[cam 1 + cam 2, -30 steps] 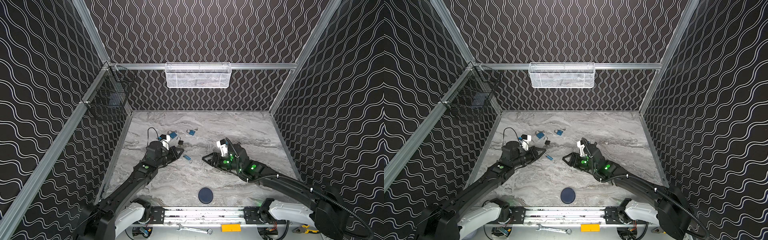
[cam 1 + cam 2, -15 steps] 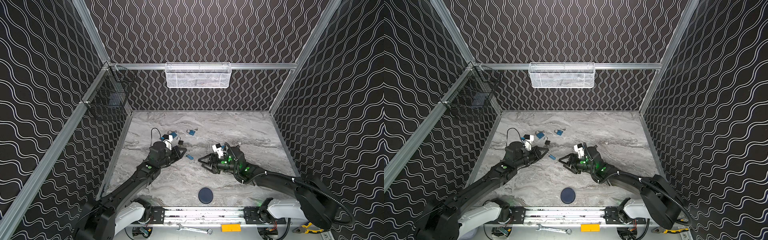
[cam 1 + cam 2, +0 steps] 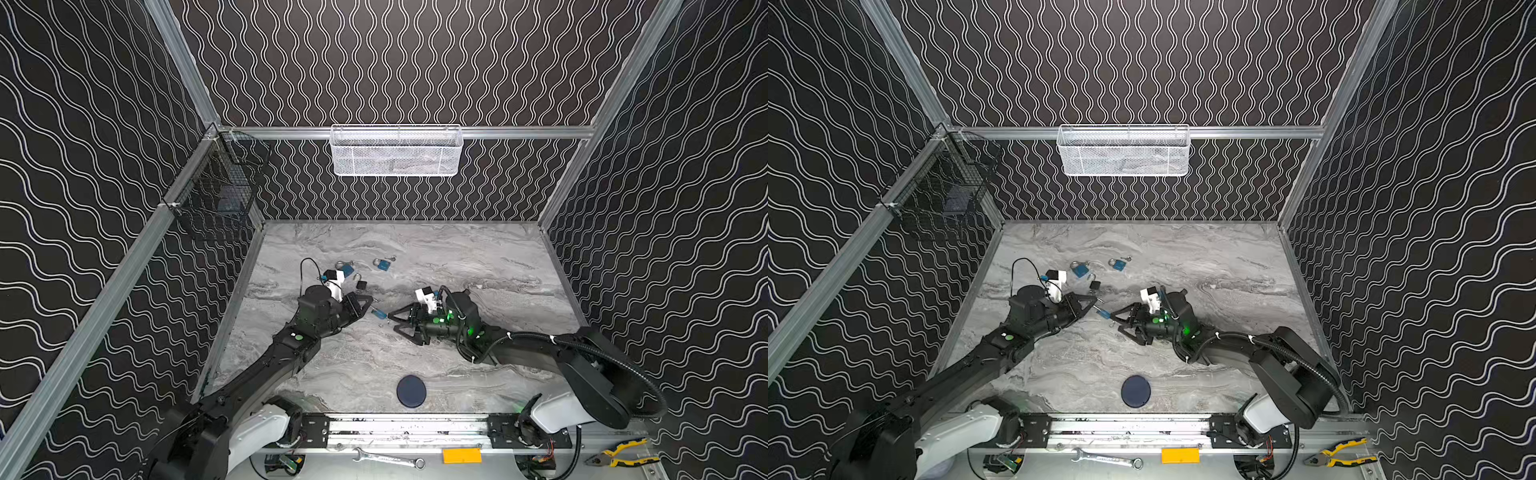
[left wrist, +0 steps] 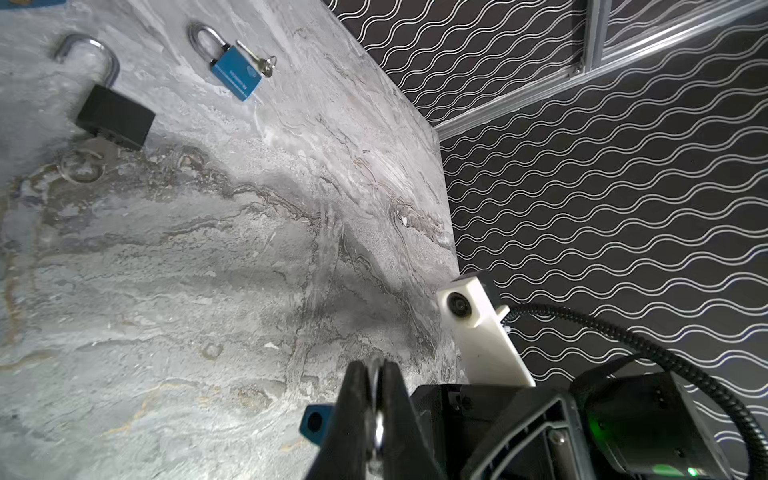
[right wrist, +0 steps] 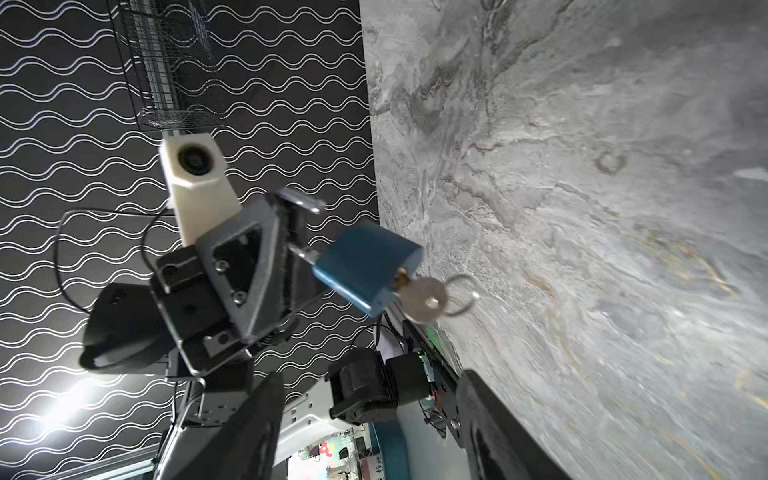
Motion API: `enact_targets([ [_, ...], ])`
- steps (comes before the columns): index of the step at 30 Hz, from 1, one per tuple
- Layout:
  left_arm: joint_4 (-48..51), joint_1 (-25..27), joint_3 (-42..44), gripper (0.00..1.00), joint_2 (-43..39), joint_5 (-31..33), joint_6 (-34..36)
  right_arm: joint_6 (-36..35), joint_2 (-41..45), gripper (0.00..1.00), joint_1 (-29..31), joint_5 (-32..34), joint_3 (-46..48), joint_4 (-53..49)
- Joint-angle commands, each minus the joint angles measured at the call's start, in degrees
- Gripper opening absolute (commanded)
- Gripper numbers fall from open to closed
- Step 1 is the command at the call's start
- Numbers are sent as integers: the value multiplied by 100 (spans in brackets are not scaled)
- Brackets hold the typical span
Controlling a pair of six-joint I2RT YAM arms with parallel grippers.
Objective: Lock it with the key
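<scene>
Gripping the shackle of the blue padlock (image 3: 379, 313), the left gripper (image 3: 369, 302) is pinched tight on it, just below centre of frame in both top views. Key (image 5: 424, 301) sits in the keyhole, its ring hanging loose. Right gripper (image 3: 394, 323) faces it from the right, jaws apart, with the key just beside its fingers; contact unclear. Further back on the marble table (image 3: 478, 266), left of centre, lie 2 spare blue padlocks (image 3: 1118, 264) and 1 black padlock (image 3: 1095, 285).

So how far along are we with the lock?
Done: the key sits in the blue padlock, held by its shackle in the left gripper. In hand: the open right gripper faces the key. Left: grasp it, shut the shackle, turn.
</scene>
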State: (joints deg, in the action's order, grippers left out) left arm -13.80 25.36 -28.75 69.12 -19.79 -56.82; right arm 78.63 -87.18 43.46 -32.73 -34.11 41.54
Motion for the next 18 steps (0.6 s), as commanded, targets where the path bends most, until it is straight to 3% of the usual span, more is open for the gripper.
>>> enact_targets([
  [1,-560,1,67,0,7,41,-141,346,-246,67,6,-188,-109,515],
  [9,-519,3,21,0,22,-3,-110,983,-789,67,7,-304,1,1684],
  [14,-577,3,5,0,125,-43,-117,903,-913,67,9,-360,-245,1425],
  [18,-683,3,23,0,196,-86,-151,1131,-1134,67,-15,-358,-300,1821],
])
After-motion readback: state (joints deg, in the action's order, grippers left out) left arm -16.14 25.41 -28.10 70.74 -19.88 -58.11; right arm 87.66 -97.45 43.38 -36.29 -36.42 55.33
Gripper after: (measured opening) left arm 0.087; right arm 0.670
